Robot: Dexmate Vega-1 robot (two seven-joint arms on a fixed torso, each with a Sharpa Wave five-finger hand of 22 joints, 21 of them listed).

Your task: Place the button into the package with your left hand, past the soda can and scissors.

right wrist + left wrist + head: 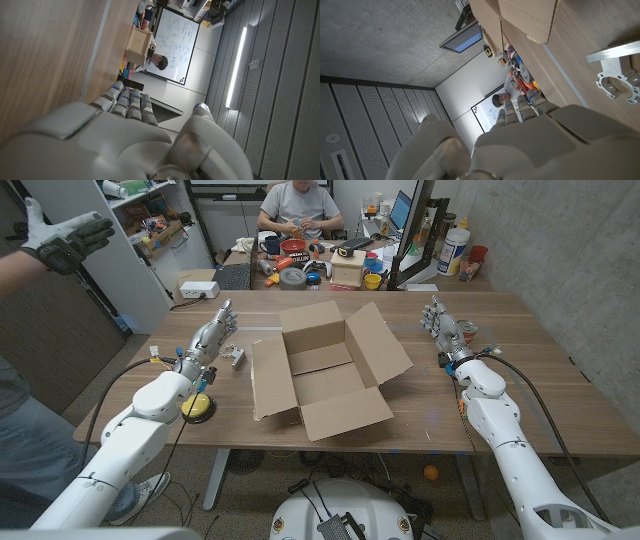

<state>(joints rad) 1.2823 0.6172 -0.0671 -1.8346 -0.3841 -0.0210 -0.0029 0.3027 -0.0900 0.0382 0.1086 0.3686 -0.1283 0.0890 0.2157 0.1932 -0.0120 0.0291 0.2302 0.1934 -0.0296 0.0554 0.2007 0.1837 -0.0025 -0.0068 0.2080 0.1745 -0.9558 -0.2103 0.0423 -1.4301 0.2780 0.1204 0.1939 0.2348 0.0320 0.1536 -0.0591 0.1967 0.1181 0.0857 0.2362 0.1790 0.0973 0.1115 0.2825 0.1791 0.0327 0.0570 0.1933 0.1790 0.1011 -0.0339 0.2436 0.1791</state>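
The yellow round button (pixel 197 406) lies near the table's front left edge, partly hidden under my left forearm. An open cardboard package (pixel 322 372) stands in the middle of the table with its flaps spread; its edge (pixel 520 20) also appears in the left wrist view. My left hand (pixel 212 330) is raised beyond the button, left of the package, fingers stretched out and holding nothing; its palm (pixel 535 145) fills the near part of the left wrist view. My right hand (pixel 440 320) stands at the far right, fingers apart and empty, with a soda can (pixel 468 334) just beside it.
A small metal bracket (pixel 236 357) (pixel 617 82) lies between my left hand and the package. A person's gloved hand (pixel 65 235) reaches in at the far left. Another person (pixel 298 210) sits at a cluttered desk behind the table.
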